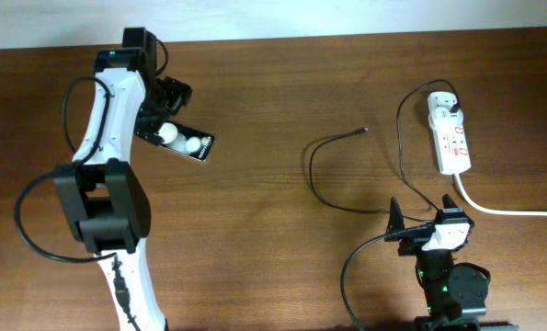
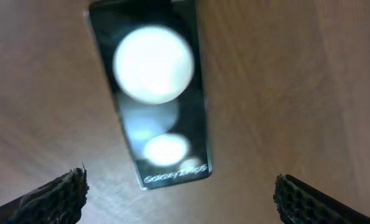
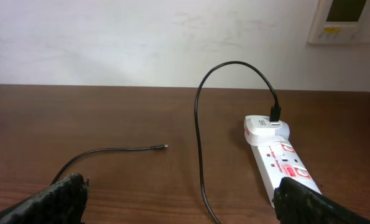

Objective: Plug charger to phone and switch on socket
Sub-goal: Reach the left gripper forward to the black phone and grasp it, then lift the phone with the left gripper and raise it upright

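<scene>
White plug [image 1: 443,101] already in power strip [image 1: 452,138]; charger cable [image 3: 197,137] tip lying loose left of strip. Phone [image 2: 157,93] far left of strip, unplugged, beneath left gripper [image 2: 180,183], spread wide, empty. Right gripper [image 3: 180,185] near strip, spread, empty. Plugging phone, switching on left

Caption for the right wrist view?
Open right gripper faces the charger: plugged into the socket, tip lying free.

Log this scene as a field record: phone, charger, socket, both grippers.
phone: on table, screen up
charger: white plug in socket; connector tip loose on table, far from phone
socket: right side of table; switch state unreadable
left gripper: open, above phone, not gripping
right gripper: open, empty, facing socket
</scene>
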